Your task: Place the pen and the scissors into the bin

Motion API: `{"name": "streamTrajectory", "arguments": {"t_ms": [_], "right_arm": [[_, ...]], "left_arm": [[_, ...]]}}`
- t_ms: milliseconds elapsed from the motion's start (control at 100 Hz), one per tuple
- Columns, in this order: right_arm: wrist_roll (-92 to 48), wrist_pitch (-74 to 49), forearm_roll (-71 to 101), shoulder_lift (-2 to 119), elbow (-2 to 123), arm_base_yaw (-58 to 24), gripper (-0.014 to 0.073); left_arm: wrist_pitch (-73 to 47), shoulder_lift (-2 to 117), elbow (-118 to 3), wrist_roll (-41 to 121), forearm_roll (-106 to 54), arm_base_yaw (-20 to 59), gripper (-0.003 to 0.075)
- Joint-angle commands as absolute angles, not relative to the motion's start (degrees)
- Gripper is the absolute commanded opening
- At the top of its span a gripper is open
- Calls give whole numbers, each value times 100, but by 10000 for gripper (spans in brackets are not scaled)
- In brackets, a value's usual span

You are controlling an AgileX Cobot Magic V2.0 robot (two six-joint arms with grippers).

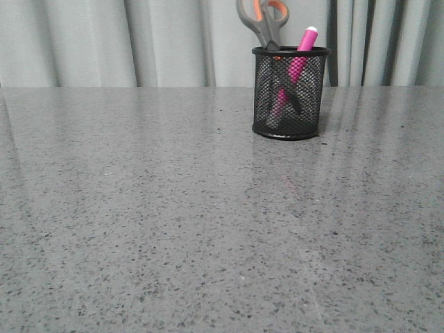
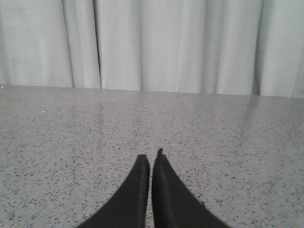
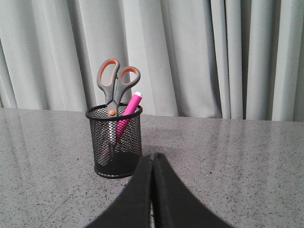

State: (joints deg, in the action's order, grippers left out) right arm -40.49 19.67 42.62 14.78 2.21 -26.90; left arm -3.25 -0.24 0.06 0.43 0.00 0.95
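Observation:
The black mesh bin (image 1: 288, 94) stands upright at the back of the grey table. The scissors (image 1: 263, 21) stand in it, handles up. The pink pen (image 1: 301, 52) leans in it beside them, white end up. The right wrist view shows the bin (image 3: 114, 142), the scissors (image 3: 115, 83) and the pen (image 3: 129, 110) a little beyond my right gripper (image 3: 153, 156), which is shut and empty. My left gripper (image 2: 151, 156) is shut and empty over bare table. Neither gripper shows in the front view.
A grey speckled table (image 1: 173, 222) runs back to a pale grey curtain (image 1: 139, 41) that hangs along its far edge.

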Motion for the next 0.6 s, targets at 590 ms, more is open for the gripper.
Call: {"name": "streamTrajectory", "arguments": {"t_ms": [590], "right_arm": [[-2216, 1866, 1925, 1312, 137, -1298, -76]], "left_arm": [[82, -216, 262, -33, -35, 138, -19]]}}
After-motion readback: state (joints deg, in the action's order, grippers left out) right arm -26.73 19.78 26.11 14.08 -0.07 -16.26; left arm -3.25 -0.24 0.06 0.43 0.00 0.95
